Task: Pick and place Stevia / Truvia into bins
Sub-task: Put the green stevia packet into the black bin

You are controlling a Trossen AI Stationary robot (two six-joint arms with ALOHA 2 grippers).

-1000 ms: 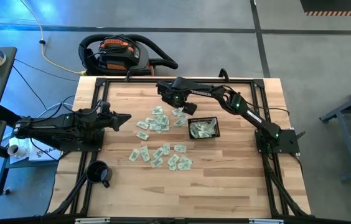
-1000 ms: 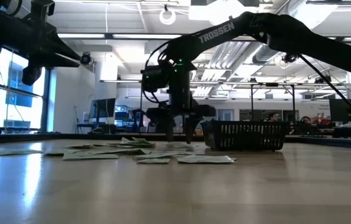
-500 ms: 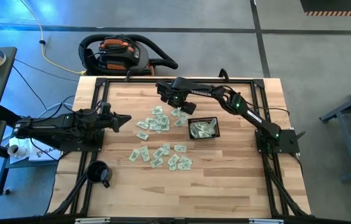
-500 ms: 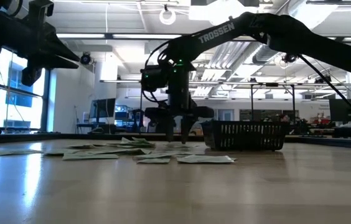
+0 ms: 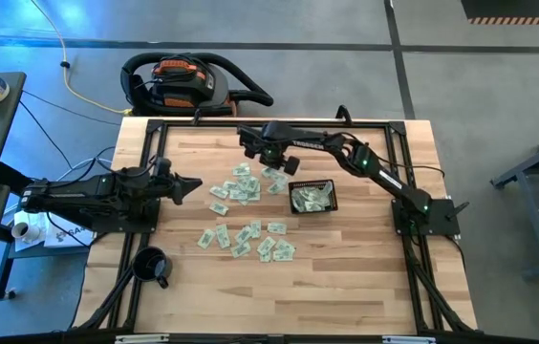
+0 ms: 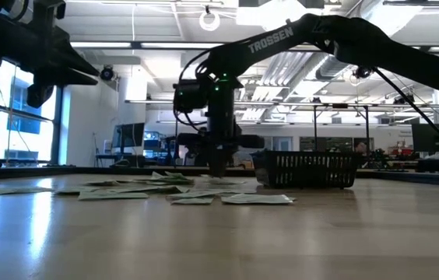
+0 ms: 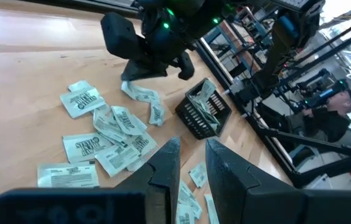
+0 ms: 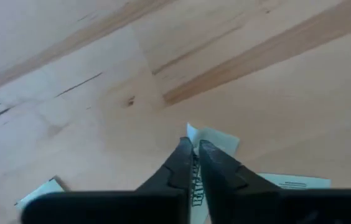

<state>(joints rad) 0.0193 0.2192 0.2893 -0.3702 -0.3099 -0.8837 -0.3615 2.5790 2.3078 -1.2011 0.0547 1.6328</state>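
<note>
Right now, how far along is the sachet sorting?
Done: a few sachets already lie in the black basket. In hand: the right hand is down at the table beside the basket, pinched on one sachet, not yet lifted. The left hand waits at the table's left edge. Left: the many loose sachets scattered across the table.

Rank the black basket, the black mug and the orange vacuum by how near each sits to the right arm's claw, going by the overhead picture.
1. The black basket: nearest, just beside the right claw, which pinches a sachet on the table.
2. The orange vacuum: farther, on the floor beyond the table's far edge.
3. The black mug: farthest, at the near left corner.
</note>
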